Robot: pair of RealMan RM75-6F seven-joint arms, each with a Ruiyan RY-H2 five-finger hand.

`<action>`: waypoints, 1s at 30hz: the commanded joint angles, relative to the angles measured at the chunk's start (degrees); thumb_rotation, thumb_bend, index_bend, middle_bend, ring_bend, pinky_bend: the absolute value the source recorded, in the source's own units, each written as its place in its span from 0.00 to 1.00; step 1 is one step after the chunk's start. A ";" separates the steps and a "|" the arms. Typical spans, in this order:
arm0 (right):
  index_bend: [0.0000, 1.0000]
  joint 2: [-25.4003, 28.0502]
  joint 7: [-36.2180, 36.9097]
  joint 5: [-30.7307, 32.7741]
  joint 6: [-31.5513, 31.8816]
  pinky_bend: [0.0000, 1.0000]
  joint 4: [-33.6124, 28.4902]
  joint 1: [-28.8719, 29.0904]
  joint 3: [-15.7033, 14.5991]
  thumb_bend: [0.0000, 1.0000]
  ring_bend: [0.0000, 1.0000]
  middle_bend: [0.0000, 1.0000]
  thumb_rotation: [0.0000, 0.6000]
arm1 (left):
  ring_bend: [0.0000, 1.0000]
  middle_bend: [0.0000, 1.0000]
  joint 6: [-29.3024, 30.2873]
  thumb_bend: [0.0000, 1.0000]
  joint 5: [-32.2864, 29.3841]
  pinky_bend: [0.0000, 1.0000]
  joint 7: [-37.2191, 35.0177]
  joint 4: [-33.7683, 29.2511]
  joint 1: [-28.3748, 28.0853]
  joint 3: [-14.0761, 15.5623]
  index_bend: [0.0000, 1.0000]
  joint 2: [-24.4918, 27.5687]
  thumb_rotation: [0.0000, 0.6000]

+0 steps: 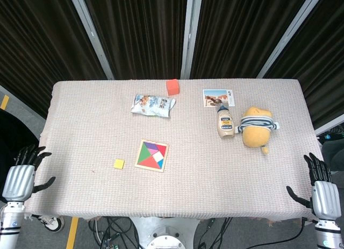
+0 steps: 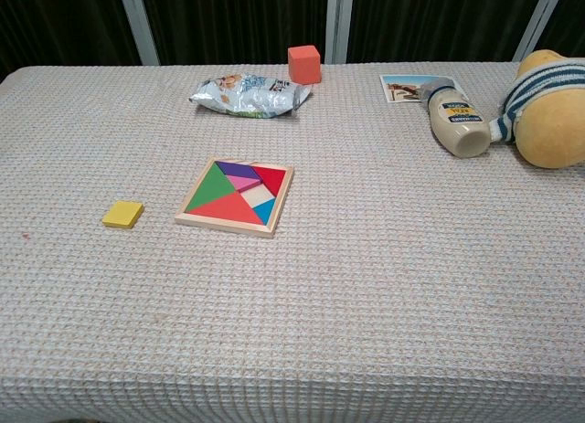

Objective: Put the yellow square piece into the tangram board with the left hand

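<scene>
A small yellow square piece (image 1: 119, 163) (image 2: 122, 214) lies flat on the tablecloth, a short way left of the tangram board (image 1: 151, 156) (image 2: 236, 196). The wooden board holds coloured pieces and shows one bare square gap near its right side. My left hand (image 1: 21, 175) hangs off the table's left edge, fingers spread and holding nothing, well left of the yellow piece. My right hand (image 1: 321, 191) hovers off the right front corner, fingers also spread and empty. Neither hand appears in the chest view.
A crumpled snack bag (image 1: 153, 105) (image 2: 249, 93) and an orange cube (image 1: 172, 87) (image 2: 304, 63) sit at the back. A picture card (image 1: 217, 97), a lying bottle (image 1: 224, 121) (image 2: 457, 123) and a yellow plush toy (image 1: 256, 127) (image 2: 549, 108) occupy the back right.
</scene>
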 commanded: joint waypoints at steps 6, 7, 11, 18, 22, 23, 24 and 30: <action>0.00 -0.26 0.46 0.33 -0.33 0.00 0.59 -0.08 -0.13 0.12 0.00 0.00 1.00 | 0.00 0.14 -0.26 0.18 0.05 0.04 0.12 0.24 -0.05 0.18 0.24 -0.23 1.00; 0.00 -0.27 0.54 0.34 -0.26 0.00 0.65 -0.11 -0.11 0.12 0.00 0.00 1.00 | 0.00 0.14 -0.24 0.18 0.13 0.04 0.10 0.26 -0.07 0.21 0.24 -0.26 1.00; 0.00 -0.33 0.93 0.47 -0.04 0.00 0.90 -0.14 0.09 0.12 0.00 0.00 1.00 | 0.00 0.14 -0.32 0.18 0.38 0.04 0.04 0.28 -0.19 0.27 0.24 -0.29 1.00; 0.00 -0.40 1.14 0.52 -0.61 0.00 0.70 0.26 0.21 0.12 0.00 0.00 1.00 | 0.00 0.14 -0.39 0.18 1.27 0.04 0.00 -0.33 -0.43 0.64 0.24 -0.18 1.00; 0.00 0.03 1.15 0.12 -0.05 0.00 -0.15 0.35 0.46 0.12 0.00 0.00 1.00 | 0.00 0.14 -1.55 0.18 1.72 0.04 0.55 -1.08 -1.02 1.10 0.24 -0.53 1.00; 0.00 0.20 1.05 -0.04 0.04 0.00 -0.27 0.44 0.52 0.12 0.00 0.00 1.00 | 0.00 0.14 -1.83 0.18 2.00 0.04 0.73 -1.17 -1.22 1.26 0.24 -0.74 1.00; 0.00 0.35 0.92 -0.20 0.12 0.00 -0.33 0.52 0.57 0.12 0.00 0.00 1.00 | 0.00 0.14 -2.18 0.18 2.30 0.04 0.89 -1.18 -1.46 1.44 0.24 -1.01 1.00; 0.00 0.62 1.51 0.40 -0.82 0.00 -0.11 0.87 0.67 0.12 0.00 0.00 1.00 | 0.00 0.14 -6.80 0.18 2.94 0.04 3.54 -2.34 -4.28 1.96 0.24 -3.12 1.00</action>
